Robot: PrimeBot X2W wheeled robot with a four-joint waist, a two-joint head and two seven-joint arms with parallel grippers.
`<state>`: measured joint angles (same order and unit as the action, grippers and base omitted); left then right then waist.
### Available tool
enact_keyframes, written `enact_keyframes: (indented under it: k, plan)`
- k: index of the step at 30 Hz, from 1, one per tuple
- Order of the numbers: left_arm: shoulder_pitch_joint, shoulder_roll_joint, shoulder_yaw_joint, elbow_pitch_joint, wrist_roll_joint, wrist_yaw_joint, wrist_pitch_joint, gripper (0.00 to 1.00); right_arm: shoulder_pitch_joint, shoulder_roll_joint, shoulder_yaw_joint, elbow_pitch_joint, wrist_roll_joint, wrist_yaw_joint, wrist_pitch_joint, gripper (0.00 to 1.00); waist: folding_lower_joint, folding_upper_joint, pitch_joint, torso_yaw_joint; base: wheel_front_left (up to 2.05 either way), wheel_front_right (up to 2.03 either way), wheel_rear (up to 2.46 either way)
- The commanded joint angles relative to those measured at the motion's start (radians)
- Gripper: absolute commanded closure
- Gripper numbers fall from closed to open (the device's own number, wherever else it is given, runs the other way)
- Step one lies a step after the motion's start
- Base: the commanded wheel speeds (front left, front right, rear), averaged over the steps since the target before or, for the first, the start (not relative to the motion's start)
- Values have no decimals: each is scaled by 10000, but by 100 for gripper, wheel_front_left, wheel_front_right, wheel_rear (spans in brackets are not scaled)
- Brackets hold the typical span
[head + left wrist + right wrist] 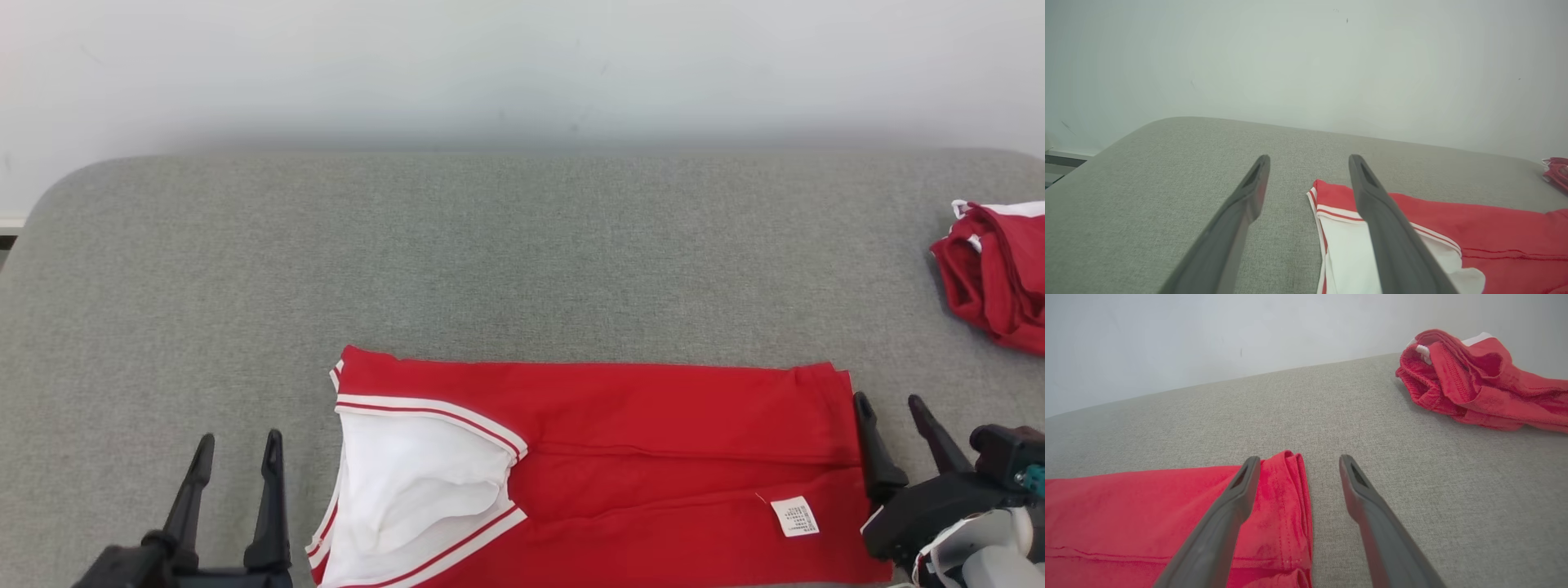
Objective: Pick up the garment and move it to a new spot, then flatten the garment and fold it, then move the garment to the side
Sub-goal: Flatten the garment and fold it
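The garment [620, 465], red with white trim and a white inner panel, lies folded flat near the front edge of the grey table [490, 261]. A white label [795, 516] shows on its right part. My left gripper [238, 445] stands open just left of the garment's white-trimmed end [1339, 212], holding nothing. At the garment's right hem [1290, 490] my right gripper [891, 408] is open too, its left finger over the hem edge and nothing between the fingers. The garment's front part runs past the bottom of the head view.
A second red and white garment [996, 269] lies crumpled at the table's right edge, also seen as a red heap [1474, 384] in the right wrist view. A pale wall [522, 65] stands behind the table.
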<state>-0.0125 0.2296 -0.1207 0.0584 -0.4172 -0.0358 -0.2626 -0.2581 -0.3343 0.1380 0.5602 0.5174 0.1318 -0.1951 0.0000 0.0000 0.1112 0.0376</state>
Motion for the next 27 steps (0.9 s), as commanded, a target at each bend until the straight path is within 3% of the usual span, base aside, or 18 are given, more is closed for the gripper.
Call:
enact_keyframes:
  k: [1,8,16,17,19,27]
  plan:
    - [280,-207,182,-23,237,-83,-27,0,136,103,-34,68,-5,-28,68,0,0,0,-86,75,0,0,0]
    - [632,-1076,1396,-366,1716,-509,-27,0,125,380,-215,873,-136,-28,339,0,0,0,-138,319,0,0,0]
    - [861,-1611,2194,-117,2130,-853,-27,0,71,745,-150,1849,-128,-28,453,0,0,0,-242,446,0,0,0]
    - [865,-1644,2225,-82,2167,-885,-27,0,77,787,-103,1932,-69,-29,495,44,0,0,-263,453,0,0,0]
    - [895,-1693,2283,-43,2221,-893,-27,0,100,816,-28,2123,32,-29,558,100,0,0,-304,453,0,0,0]
    - [889,-1786,2402,-68,2268,-957,-27,0,-226,462,-82,2508,305,-30,97,100,0,0,-453,270,0,0,0]
